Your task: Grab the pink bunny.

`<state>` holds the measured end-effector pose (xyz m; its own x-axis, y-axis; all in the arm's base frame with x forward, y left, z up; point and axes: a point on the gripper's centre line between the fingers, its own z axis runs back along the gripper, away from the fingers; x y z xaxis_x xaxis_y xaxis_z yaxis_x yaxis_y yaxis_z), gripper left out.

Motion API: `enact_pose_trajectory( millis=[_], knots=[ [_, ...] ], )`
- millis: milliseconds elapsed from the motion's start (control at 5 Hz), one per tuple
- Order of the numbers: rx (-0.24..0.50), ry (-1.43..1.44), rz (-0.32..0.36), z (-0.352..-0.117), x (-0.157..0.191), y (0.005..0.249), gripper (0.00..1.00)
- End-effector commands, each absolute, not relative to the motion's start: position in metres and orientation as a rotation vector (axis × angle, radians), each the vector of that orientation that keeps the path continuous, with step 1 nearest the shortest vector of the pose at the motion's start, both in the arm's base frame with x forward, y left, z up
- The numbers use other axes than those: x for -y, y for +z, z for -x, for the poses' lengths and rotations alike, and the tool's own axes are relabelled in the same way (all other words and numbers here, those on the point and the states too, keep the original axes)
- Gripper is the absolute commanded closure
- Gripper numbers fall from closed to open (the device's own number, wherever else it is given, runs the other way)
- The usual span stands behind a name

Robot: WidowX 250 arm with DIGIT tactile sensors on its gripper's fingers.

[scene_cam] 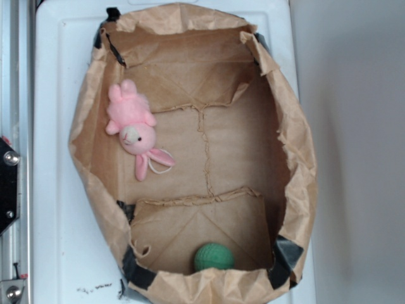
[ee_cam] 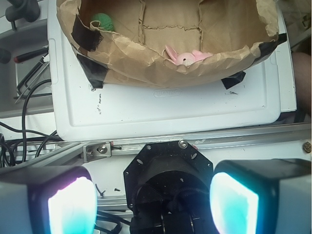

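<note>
The pink bunny lies on the floor of the brown paper bin, close to its left wall, ears pointing toward the lower right. In the wrist view the pink bunny peeks over the bin's near paper rim, partly hidden by it. My gripper is well back from the bin, over the robot's base, and stands open with nothing between its glowing pads. No gripper shows in the exterior view.
A green knitted ball rests at the bin's bottom end; it is the green ball in the wrist view. The bin sits on a white tray. A metal rail and cables lie between gripper and tray.
</note>
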<state>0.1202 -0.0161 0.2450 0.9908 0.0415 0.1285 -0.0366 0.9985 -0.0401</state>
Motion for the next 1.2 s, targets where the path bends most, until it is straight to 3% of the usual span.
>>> enact_pose_trajectory(
  millis=[0,200,600,1000],
  knots=[
    [0.135,0.07,0.003,-0.196,-0.03,0.222,0.0],
    [0.168,0.045,-0.039,-0.235,-0.051,0.215,0.0],
    [0.128,-0.275,-0.101,-0.273,-0.051,0.189,0.0],
    [0.15,-0.627,-0.092,-0.26,-0.048,0.17,0.0]
  ],
)
